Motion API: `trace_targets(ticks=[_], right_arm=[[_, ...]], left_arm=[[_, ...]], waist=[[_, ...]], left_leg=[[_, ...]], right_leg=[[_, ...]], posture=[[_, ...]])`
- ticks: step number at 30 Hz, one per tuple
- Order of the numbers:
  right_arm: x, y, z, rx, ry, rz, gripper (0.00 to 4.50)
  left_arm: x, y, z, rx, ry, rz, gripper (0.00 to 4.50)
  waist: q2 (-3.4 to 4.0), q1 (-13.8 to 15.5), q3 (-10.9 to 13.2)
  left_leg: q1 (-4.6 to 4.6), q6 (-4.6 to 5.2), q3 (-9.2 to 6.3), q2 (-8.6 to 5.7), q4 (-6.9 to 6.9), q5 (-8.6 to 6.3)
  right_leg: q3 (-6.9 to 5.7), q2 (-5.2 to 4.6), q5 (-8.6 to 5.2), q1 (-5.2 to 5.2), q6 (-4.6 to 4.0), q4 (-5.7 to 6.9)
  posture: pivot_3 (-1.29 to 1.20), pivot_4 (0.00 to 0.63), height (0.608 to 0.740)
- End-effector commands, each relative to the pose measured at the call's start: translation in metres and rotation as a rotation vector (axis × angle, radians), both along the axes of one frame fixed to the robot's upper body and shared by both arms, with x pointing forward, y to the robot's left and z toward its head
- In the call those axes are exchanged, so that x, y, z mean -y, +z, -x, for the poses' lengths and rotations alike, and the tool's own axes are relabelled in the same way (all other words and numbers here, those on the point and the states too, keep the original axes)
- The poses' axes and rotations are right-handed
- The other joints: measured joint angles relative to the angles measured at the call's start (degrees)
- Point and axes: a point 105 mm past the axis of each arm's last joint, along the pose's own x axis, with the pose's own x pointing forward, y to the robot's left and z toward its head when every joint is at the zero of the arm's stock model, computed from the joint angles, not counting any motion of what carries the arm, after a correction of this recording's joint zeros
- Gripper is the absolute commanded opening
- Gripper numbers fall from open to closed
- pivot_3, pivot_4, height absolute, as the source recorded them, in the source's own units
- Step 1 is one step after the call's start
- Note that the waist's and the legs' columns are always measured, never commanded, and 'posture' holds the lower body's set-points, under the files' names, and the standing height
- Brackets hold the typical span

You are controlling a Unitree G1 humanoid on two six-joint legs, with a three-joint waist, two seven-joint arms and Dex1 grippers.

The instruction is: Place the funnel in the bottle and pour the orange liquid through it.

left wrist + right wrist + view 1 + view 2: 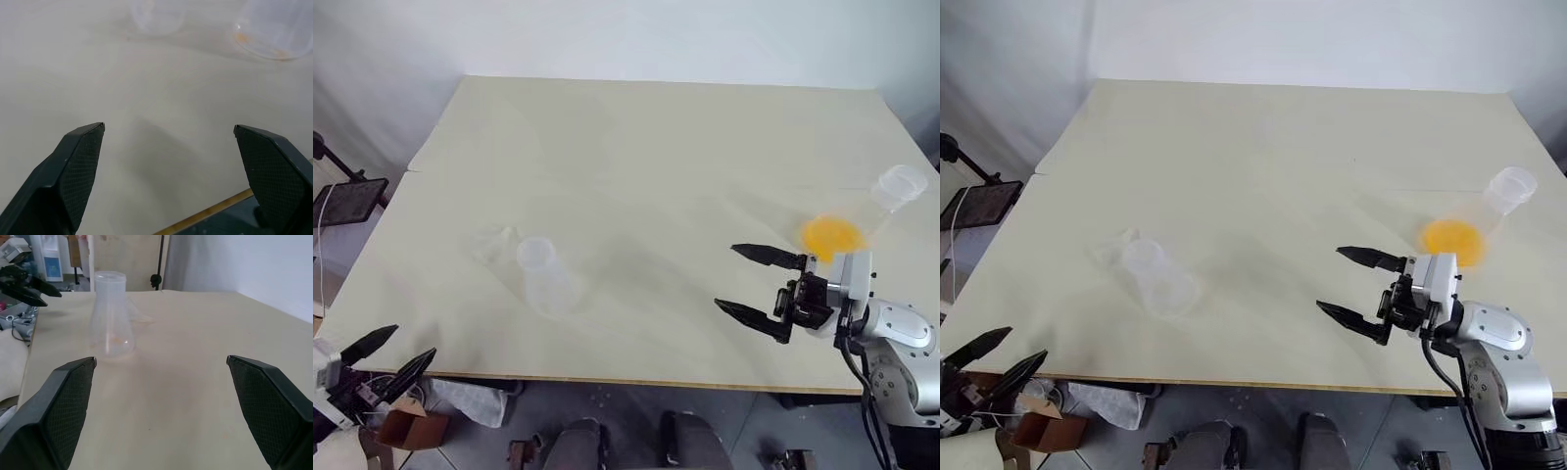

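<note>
Bottle [544, 275] stands between two open, level pincers.

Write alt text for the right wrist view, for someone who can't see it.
A frosted plastic bottle stands upright on a pale table, seen between the open right gripper's two black fingers. The left gripper hangs open over the table's edge.

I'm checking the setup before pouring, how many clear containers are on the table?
2: the bottle near the table's left front, with the funnel beside it, and the flask holding orange liquid at the right edge.
</note>
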Motion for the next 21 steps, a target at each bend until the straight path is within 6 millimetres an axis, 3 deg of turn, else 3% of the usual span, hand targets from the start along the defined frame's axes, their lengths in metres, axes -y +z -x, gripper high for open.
trace_targets(ticks=[1,3,7,9,21], right_arm=[[-0.002,0.009,0.004,0.024,0.026,-0.010,4.48],[-0.001,0.008,0.003,0.018,0.020,-0.003,4.48],[0.007,-0.002,-0.002,-0.014,-0.026,0.022,4.48],[0.012,-0.006,-0.003,-0.026,-0.051,0.029,4.48],[0.015,-0.012,0.014,-0.037,-0.116,0.018,4.48]], left_arm=[[0.018,0.023,-0.006,0.082,-0.093,0.020,4.50],[0.034,0.032,-0.014,0.098,-0.156,0.033,4.50],[0.093,0.062,-0.041,0.123,-0.397,0.075,4.50],[0.112,0.067,-0.047,0.097,-0.468,0.082,4.50],[0.152,0.071,-0.102,0.096,-0.549,0.084,4.50]], waist=[[-0.04,-0.11,-0.02],[-0.04,-0.17,-0.03],[-0.11,0.03,-0.07],[-0.12,-0.15,-0.08],[-0.05,-0.05,-0.10]], left_leg=[[0.00,0.00,0.00,0.00,0.00,0.00],[0.01,0.00,0.00,0.01,0.00,0.00],[0.01,0.01,-0.02,0.00,0.00,0.01],[0.02,0.01,-0.03,-0.01,0.00,0.01],[0.07,-0.03,0.08,-0.02,0.04,0.04]], right_leg=[[0.00,0.00,0.00,0.00,0.00,0.00],[0.01,0.00,0.00,0.00,-0.01,0.00],[0.02,0.00,0.00,0.03,-0.01,0.02],[0.02,0.00,0.01,0.04,-0.02,0.06],[-0.01,0.16,0.01,-0.01,-0.02,0.47]], posture=[[0.00,0.150,0.740],[0.00,0.150,0.740],[0.00,0.150,0.740],[0.00,0.150,0.740],[0.00,0.150,0.740]])
